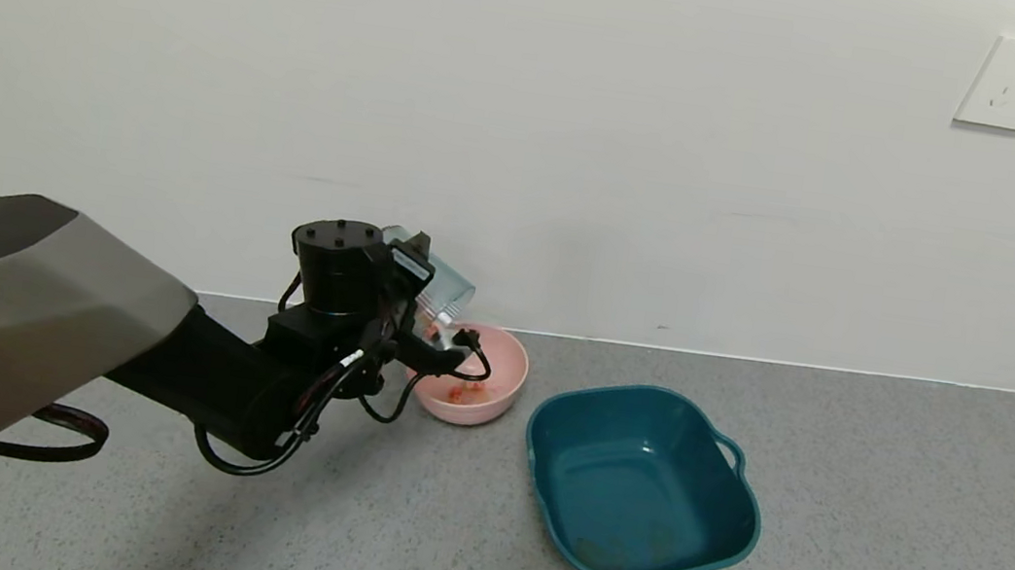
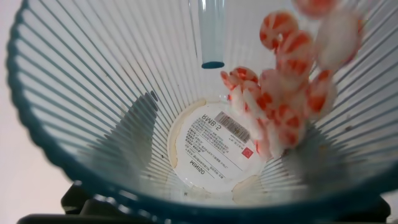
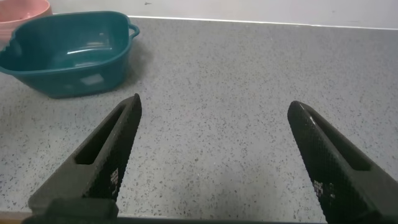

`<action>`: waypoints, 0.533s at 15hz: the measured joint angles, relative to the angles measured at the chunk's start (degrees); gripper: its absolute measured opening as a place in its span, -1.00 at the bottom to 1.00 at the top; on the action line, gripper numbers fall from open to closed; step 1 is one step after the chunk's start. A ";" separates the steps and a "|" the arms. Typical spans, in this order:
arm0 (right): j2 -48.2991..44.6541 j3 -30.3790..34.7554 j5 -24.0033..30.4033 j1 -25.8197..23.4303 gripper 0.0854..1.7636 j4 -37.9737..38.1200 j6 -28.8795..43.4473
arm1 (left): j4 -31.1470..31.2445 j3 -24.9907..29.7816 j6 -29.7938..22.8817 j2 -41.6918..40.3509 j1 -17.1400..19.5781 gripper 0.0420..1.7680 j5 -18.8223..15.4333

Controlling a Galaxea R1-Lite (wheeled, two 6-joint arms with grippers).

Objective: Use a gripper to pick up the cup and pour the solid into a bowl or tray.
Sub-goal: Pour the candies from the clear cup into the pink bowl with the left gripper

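My left gripper (image 1: pixel 423 301) is shut on the translucent blue-green cup (image 1: pixel 447 285) and holds it tipped, mouth down, over the pale-pink bowl (image 1: pixel 513 356). Some orange-red and white pieces (image 1: pixel 460 395) lie in the bowl. In the left wrist view the ribbed cup (image 2: pixel 93 106) fills the frame, with a white label on its bottom (image 2: pixel 214 146). A cluster of pieces (image 2: pixel 292 99) lies along its wall towards the rim. My right gripper (image 3: pixel 214 155) is open and empty over the grey speckled surface, out of the head view.
A dark teal squarish tray (image 1: pixel 636 498) with handles stands right of the bowl; it also shows in the right wrist view (image 3: pixel 68 53), beside the pink bowl (image 3: pixel 22 11). A white wall runs just behind the bowl, with a socket (image 1: pixel 1012 84).
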 joint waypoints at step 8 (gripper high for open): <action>0.00 0.00 -0.02 0.00 0.94 0.00 0.00 | -1.51 1.87 3.52 -0.72 0.00 0.44 -1.90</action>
